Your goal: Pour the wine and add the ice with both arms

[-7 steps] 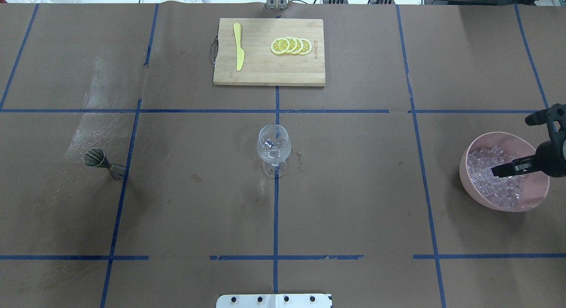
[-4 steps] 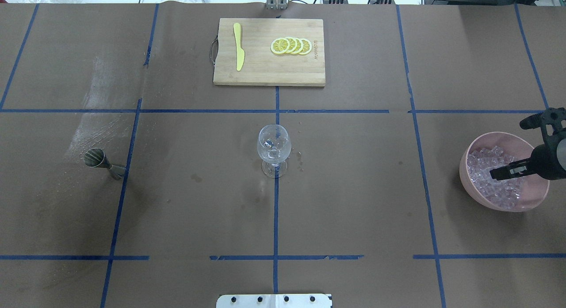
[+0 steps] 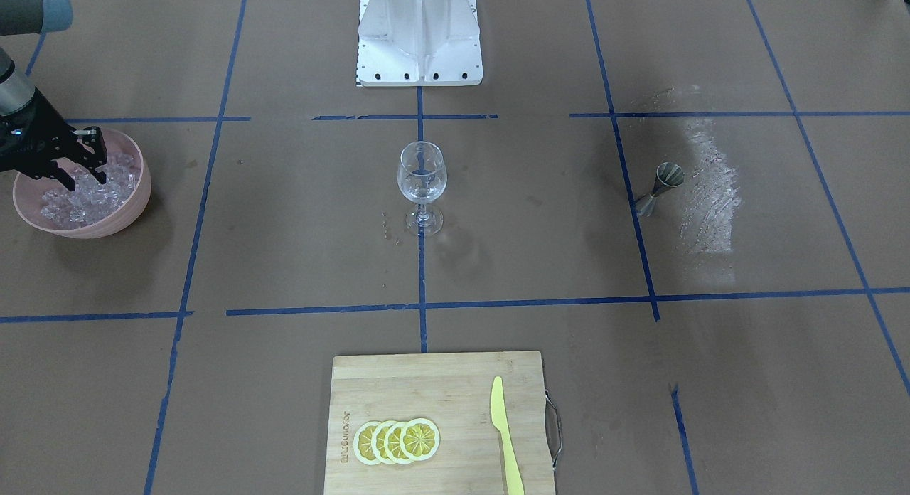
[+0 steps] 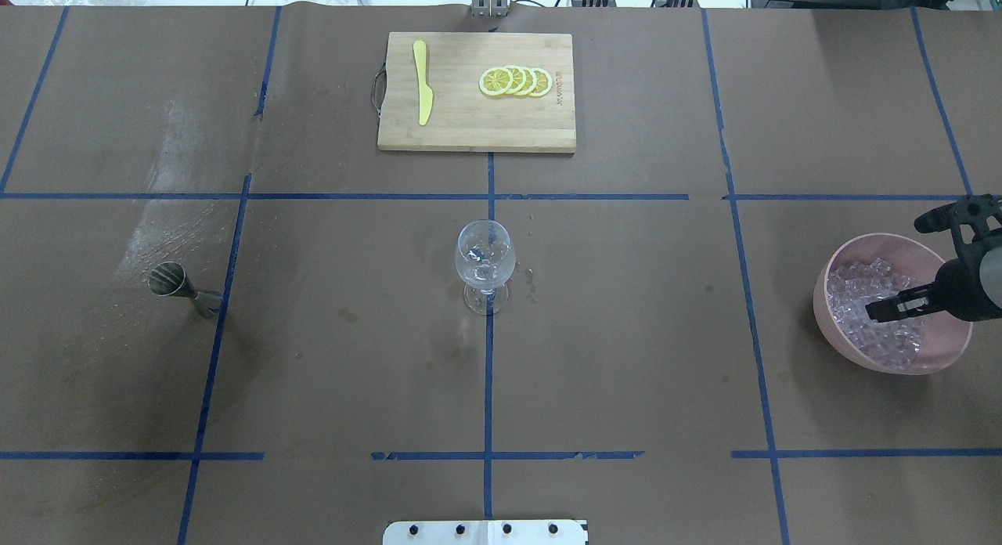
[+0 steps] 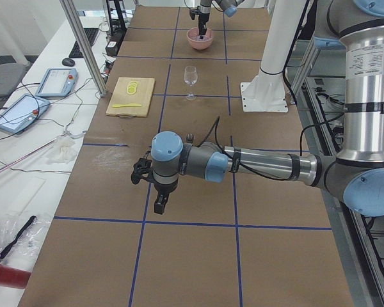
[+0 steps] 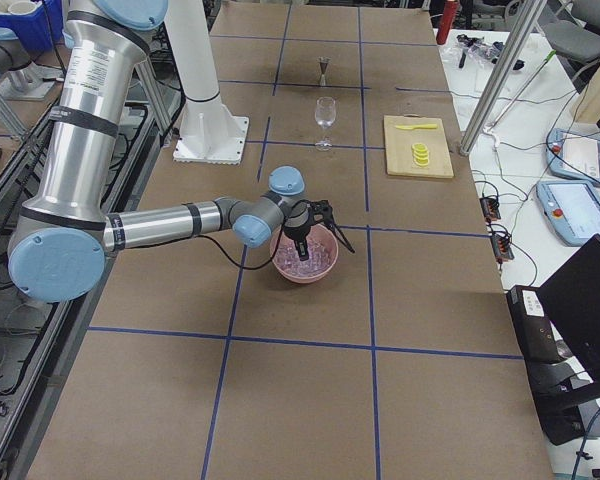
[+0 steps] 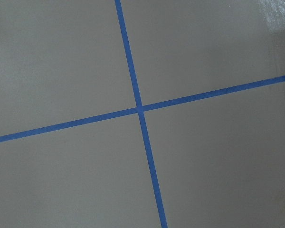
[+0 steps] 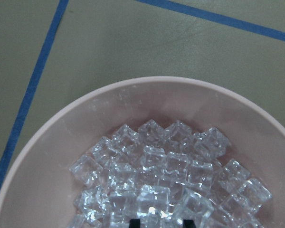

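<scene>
We see the right end effector (image 3: 84, 179) hanging over the pink bowl (image 8: 52, 156), half open and closing, fingertips right at the ice (image 8: 166, 180) heaped inside. The bowl sits well apart from the wine glass (image 4: 485, 261) mid-worktop (image 4: 626, 333). Meanwhile the left end effector (image 5: 160, 204) hovers over blue tape lines (image 7: 138, 108); we can't tell if it's clenched.

Engraved mark on cutting board (image 3: 441, 388), apparently illegible.

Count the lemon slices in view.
4 lemon slices, overlapping in one row on the cutting board, beside the yellow knife. More could hide under the overlap, though none shows.
</scene>
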Controlling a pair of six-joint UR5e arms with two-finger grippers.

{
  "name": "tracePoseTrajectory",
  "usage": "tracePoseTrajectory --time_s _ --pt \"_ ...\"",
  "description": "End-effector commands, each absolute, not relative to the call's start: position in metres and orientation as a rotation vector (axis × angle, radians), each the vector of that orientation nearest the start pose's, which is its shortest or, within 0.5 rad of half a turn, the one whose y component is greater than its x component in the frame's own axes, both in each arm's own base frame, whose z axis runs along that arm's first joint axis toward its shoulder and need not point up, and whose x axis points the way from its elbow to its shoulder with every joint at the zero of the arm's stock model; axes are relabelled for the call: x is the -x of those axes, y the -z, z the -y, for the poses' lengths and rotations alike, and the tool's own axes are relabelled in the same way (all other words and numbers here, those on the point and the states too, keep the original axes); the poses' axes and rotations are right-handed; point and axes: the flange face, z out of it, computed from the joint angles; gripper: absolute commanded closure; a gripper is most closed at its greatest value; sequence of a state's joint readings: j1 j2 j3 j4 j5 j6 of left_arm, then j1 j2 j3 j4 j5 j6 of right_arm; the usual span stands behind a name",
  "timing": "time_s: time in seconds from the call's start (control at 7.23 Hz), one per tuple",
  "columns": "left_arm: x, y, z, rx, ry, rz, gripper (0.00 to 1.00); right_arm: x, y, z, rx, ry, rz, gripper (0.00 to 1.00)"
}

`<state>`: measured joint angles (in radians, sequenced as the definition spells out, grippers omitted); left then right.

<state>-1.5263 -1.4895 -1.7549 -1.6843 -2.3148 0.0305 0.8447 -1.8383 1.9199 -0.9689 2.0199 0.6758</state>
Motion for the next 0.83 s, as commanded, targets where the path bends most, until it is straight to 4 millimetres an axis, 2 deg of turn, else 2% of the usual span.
tracePoseTrajectory --time_s 0.0,0.14,0.28,0.42,0.69 --pt "0.045 -0.595 0.471 -0.203 -0.152 -0.743 0.00 0.206 -0.543 0.368 -0.253 0.232 0.764 1.00" --pt "0.046 -0.595 0.471 -0.203 -0.151 -0.743 0.00 0.206 -0.532 0.368 -0.267 0.238 0.779 1.00" --pt "0.046 -0.595 0.471 -0.203 -0.151 -0.743 0.00 0.201 -0.509 0.368 -0.292 0.239 0.805 1.00" --pt "0.046 -0.595 0.471 -0.203 -0.151 -0.743 0.00 0.204 -0.476 0.372 -0.315 0.246 0.828 1.00" --pt "0.047 -0.610 0.466 -0.172 -0.137 -0.739 0.00 0.225 -0.381 0.397 -0.342 0.220 0.865 1.00"
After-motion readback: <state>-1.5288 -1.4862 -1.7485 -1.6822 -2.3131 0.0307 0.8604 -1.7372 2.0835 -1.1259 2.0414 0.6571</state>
